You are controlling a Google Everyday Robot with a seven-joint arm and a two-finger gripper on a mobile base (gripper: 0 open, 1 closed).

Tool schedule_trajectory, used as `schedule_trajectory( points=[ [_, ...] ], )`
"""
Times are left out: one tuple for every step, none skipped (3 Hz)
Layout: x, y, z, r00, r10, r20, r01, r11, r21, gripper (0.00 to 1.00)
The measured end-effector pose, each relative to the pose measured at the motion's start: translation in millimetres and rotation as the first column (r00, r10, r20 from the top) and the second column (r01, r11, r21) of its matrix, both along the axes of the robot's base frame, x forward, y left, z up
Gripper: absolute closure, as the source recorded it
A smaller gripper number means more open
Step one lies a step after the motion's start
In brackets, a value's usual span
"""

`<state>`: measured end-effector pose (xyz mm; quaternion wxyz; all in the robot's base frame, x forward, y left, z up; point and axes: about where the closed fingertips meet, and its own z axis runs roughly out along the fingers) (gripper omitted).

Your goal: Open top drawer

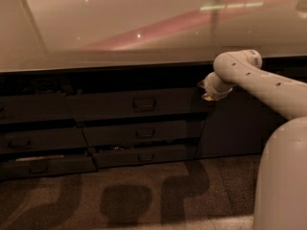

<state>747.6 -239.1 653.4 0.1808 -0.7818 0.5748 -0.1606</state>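
Observation:
The top drawer [105, 107] is the widest dark front under the counter, with a small loop handle [144, 103] at its centre. A dark gap shows between its upper edge and the counter's lip. My white arm [249, 78] reaches in from the right. My gripper [204, 90] sits at the drawer front's upper right corner, well to the right of the handle. The arm's wrist hides most of the gripper.
Two shallower drawers [144, 133] [144, 156] lie below the top one, and more dark drawers [33, 111] stand to the left. A dark cabinet door [235, 128] is on the right. A pale countertop [144, 28] overhangs everything. My arm's thick upper link fills the lower right.

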Motion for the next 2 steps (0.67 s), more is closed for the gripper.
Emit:
schedule_trajectory(
  points=[
    [-8.9,-1.5,2.4,1.0000,0.003,0.002,-0.003,1.000,-0.007,1.00],
    [-8.6,-0.4,1.3,1.0000,0.006,0.000,-0.006,1.000,-0.008,1.00]
  ],
)
